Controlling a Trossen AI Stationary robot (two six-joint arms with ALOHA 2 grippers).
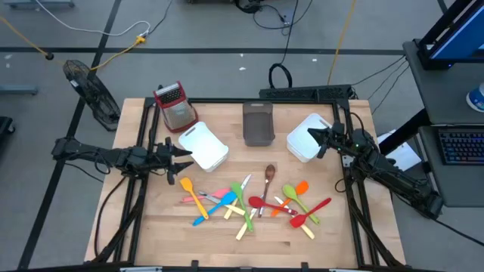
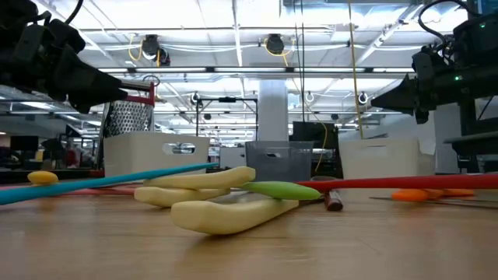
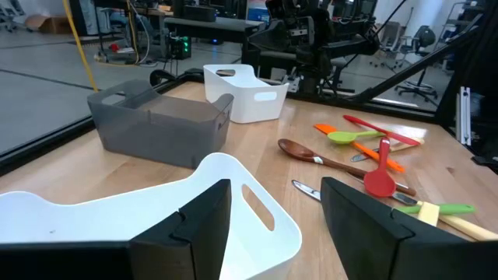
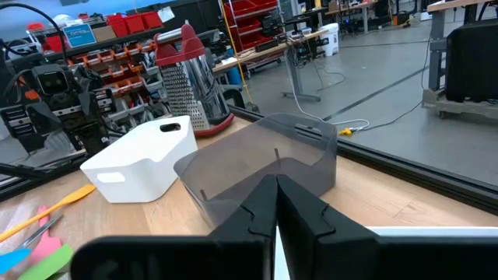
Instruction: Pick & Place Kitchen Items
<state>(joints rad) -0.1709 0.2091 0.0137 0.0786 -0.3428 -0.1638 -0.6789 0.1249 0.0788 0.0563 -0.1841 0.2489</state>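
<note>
Room: we see a workshop floor with cables round a wooden table point(image 1: 151, 234) framed by a black rail.
Back row: we count a grater point(image 1: 175, 105) at the left rear, a grey bin point(image 1: 258, 123) at centre, a white bin point(image 1: 204, 146) to its left front and a second white bin point(image 1: 305, 140) to its right.
Utensils: we find the kitchen items point(image 1: 253, 200) heaped across the front middle, overlapping one another; a brown spoon point(image 1: 269, 176) lies nearest the grey bin, a red spatula point(image 1: 311, 211) reaches farthest right.
Left gripper point(image 1: 184, 152): fingers apart, empty, at the left white bin's near edge, above the table.
Right gripper point(image 1: 312, 134): fingers together, empty, over the right white bin.
Edges: we note the heap sits well inside the rail on every side.
Open room: we log bare wood along the front edge, at the front left corner and between heap and bins.
</note>
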